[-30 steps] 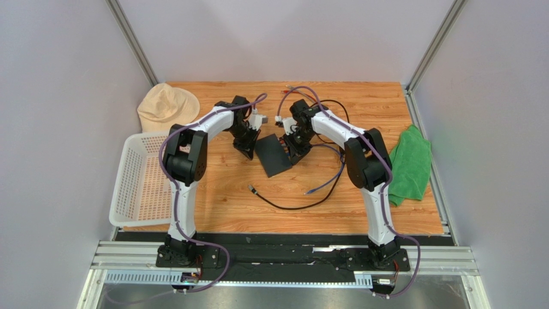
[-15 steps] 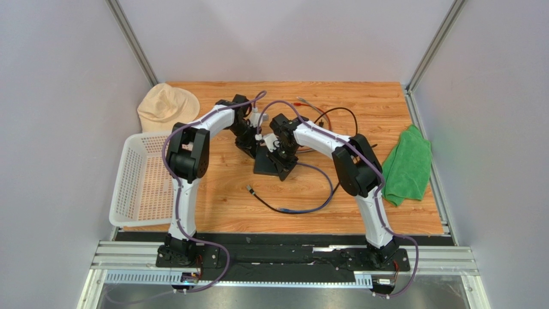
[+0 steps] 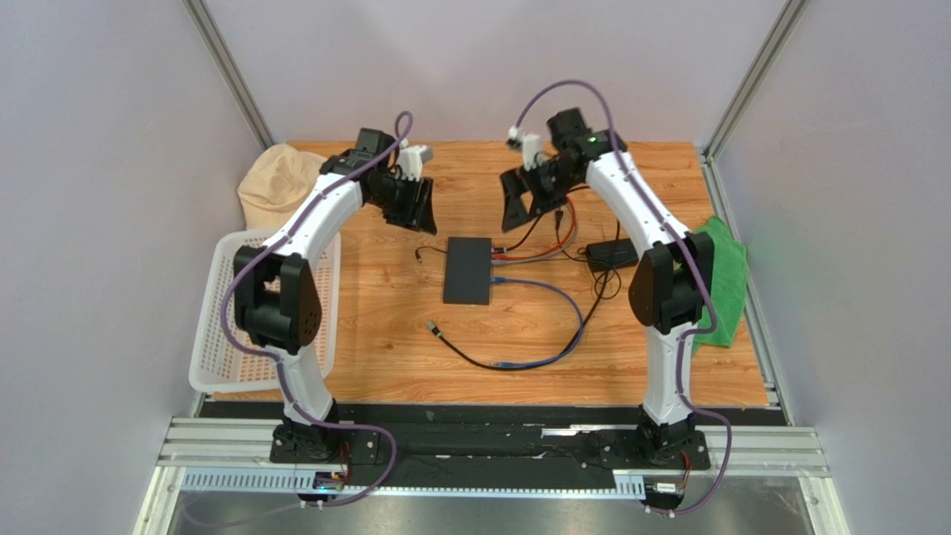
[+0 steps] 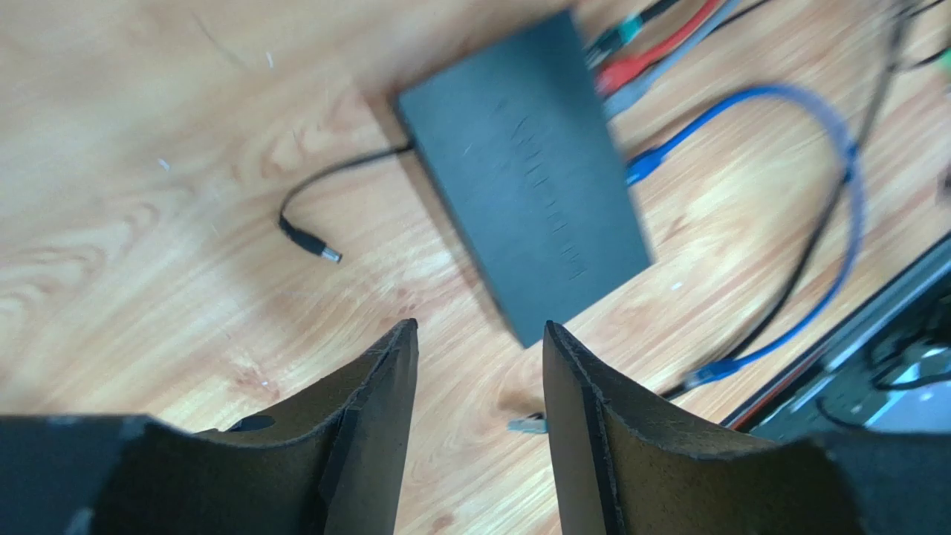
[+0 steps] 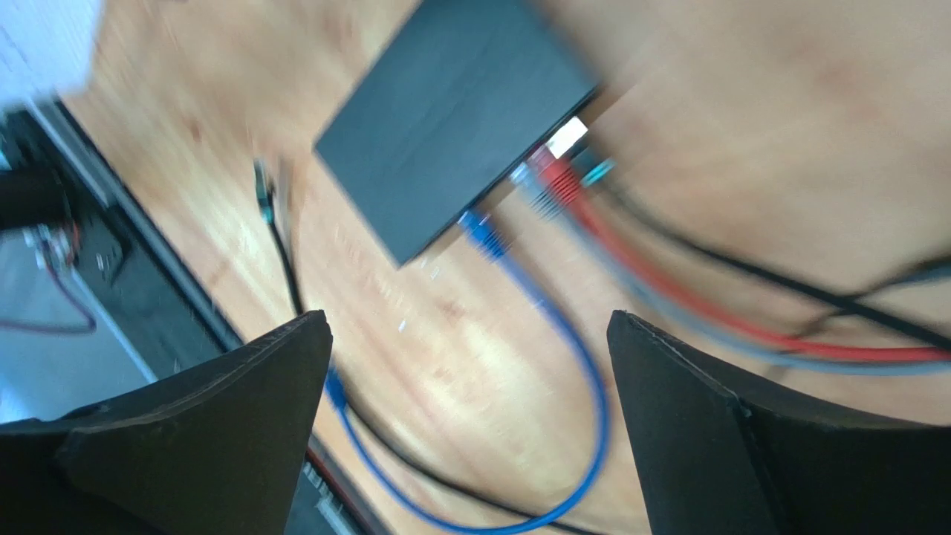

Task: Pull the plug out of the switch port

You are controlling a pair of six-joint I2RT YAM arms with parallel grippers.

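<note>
at mid-table, on the pale wooden tabletop (image 3: 374, 323): flat black rectangular switch box (image 3: 467, 271), lying flat. on its right-hand thin side: small blue plug (image 5: 482, 234) of the thin blue-purple cable (image 4: 781, 91), apparently seated in the switch port (image 3: 492, 280). the wrist views are blurred, but no gap shows between plug and box. next to it on the same side: red cable (image 4: 659, 47) and darker leads, also plugged in. the blue-purple cable loops toward the near edge, its other end lying loose on the wood.

task status, as judged: nothing pulled yet; both the grasp and the extraction remain.

left gripper (image 4: 478, 334): black fingers parted by a narrow gap with nothing between them. it is raised above the table beyond the box's far-left corner, well apart from the plug.

right gripper (image 5: 469, 323): jaws spread wide, empty, raised beyond the box's far-right corner. the plug lies below it, not touching. it is the nearer gripper to the port side.

also present: loose black cable with metal tip (image 4: 324, 254); small black adapter brick (image 3: 614, 254).
</note>
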